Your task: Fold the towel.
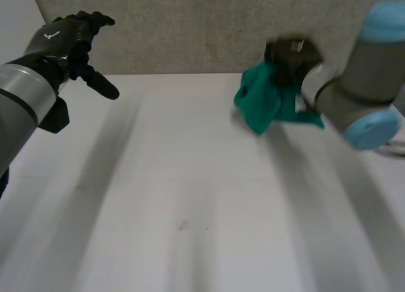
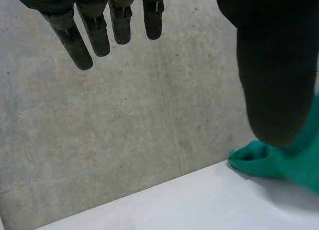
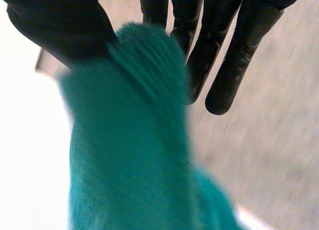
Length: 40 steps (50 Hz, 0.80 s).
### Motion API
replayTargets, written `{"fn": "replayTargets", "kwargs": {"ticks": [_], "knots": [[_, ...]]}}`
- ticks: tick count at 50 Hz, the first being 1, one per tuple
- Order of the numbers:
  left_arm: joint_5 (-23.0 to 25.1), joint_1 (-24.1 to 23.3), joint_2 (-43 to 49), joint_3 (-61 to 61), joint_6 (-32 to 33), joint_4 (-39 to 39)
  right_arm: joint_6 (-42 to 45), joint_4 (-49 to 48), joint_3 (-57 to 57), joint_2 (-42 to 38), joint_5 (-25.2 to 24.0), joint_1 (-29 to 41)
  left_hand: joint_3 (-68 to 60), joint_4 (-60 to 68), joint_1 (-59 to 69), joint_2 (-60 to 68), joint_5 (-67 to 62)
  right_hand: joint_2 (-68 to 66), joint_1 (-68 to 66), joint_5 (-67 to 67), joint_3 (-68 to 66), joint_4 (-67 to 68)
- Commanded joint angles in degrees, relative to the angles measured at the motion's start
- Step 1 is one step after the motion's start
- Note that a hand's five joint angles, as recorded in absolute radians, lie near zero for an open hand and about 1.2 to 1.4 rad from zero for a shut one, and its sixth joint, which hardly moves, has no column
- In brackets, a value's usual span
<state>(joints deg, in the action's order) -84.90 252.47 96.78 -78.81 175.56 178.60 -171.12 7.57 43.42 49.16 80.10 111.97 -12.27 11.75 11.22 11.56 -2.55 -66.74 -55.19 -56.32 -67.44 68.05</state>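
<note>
A crumpled green towel [image 1: 262, 102] hangs bunched at the table's far right, close to the wall. My right hand [image 1: 288, 58] is over it, and in the right wrist view the towel [image 3: 129, 160] rises between the thumb and the fingers [image 3: 227, 65], which pinch its top. My left hand [image 1: 66, 36] is raised above the far left of the table, away from the cloth. Its fingers [image 2: 94, 31] are straight and spread and hold nothing. Beyond its thumb, a fold of the towel [image 2: 279, 160] lies on the table.
The white table [image 1: 190, 197] stretches bare in front of both arms. A grey concrete wall [image 1: 190, 26] stands along its far edge, right behind the towel. My right arm's elbow [image 1: 370, 127] hangs over the right side.
</note>
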Motion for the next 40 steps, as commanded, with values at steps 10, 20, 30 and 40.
{"fn": "replayTargets", "kwargs": {"ticks": [10,20,30,40], "knots": [[1.75,-7.86,28.27,5.50,-0.39,15.28,0.96,4.12,0.70,28.62,-9.09,9.75,1.89,-1.37,-0.84,-1.18,2.17,-13.26,-24.81,-13.68,-12.56,11.95],[4.38,-16.39,38.21,7.18,-2.93,16.96,1.05,5.70,1.40,29.41,-8.47,13.19,1.39,-0.86,-0.33,-0.68,1.67,-13.26,-24.81,-13.68,-12.56,11.95],[7.40,-13.44,35.08,7.00,-9.80,12.23,6.23,5.79,2.02,28.27,-0.39,12.31,-67.73,68.25,68.78,68.44,-67.45,-13.26,-24.81,-13.68,-12.56,11.95],[2.72,-2.51,19.32,3.13,-6.55,6.32,11.51,5.79,5.88,27.39,4.97,5.45,-67.73,68.25,68.78,68.44,-67.45,-13.26,-24.81,-13.68,-12.56,11.95]]}}
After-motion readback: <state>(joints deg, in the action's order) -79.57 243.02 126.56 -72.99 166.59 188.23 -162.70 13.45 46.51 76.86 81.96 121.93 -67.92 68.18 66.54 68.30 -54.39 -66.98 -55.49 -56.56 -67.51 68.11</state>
